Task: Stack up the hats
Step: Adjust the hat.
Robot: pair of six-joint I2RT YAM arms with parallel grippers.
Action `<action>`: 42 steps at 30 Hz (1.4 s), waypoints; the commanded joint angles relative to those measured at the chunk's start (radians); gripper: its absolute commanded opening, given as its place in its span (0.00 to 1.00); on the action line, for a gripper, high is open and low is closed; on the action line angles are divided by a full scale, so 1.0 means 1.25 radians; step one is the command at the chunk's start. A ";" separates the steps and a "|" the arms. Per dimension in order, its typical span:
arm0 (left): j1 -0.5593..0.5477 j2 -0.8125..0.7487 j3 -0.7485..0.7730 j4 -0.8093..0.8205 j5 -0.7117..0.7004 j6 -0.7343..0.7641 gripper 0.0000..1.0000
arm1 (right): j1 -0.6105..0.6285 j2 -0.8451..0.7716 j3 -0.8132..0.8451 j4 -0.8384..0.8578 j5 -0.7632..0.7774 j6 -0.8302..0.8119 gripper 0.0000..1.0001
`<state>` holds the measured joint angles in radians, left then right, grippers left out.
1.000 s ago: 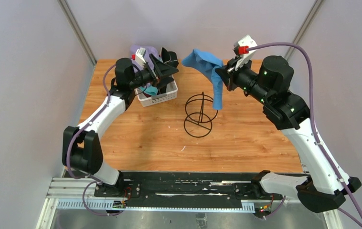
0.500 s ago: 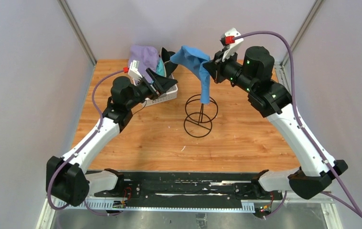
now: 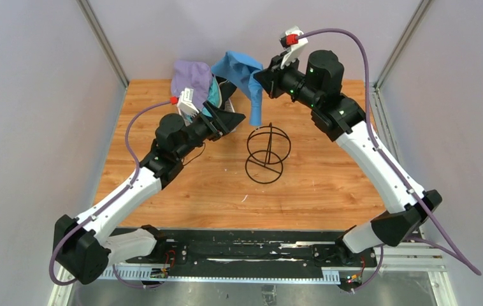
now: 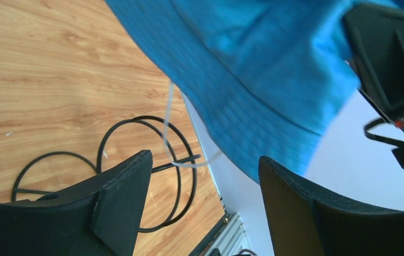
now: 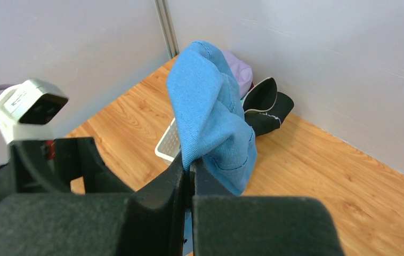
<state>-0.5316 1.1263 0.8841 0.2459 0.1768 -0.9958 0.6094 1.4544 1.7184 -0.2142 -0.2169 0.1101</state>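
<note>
The right end effector [image 5: 189, 166] is pressed together, pinching the fabric of the blue hat [image 3: 241, 69]. The hat hangs clear of the tabletop [image 3: 328, 185] over its far edge, with its lower end near the top of the black wire stand [image 3: 266, 153]. The stand sits toward the far side of the tabletop's middle. The left end effector [image 4: 205, 165] is spread and holds nothing; it is raised close under the hanging hat without touching it. Towards the far-left corner, the lavender hat [image 3: 191, 75], a patch of teal hat [image 3: 213, 94] and the black hat [image 5: 266, 106] are bunched at the white basket [image 5: 169, 143].
</note>
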 commanded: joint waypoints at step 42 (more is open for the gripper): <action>-0.043 0.320 -0.246 1.045 -0.224 -0.300 0.84 | -0.099 0.120 -0.100 0.372 0.074 0.139 0.00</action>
<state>-0.5800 1.5440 0.5507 1.4673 -0.1078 -1.3441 0.5060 1.5963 1.5810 0.1802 -0.1238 0.2691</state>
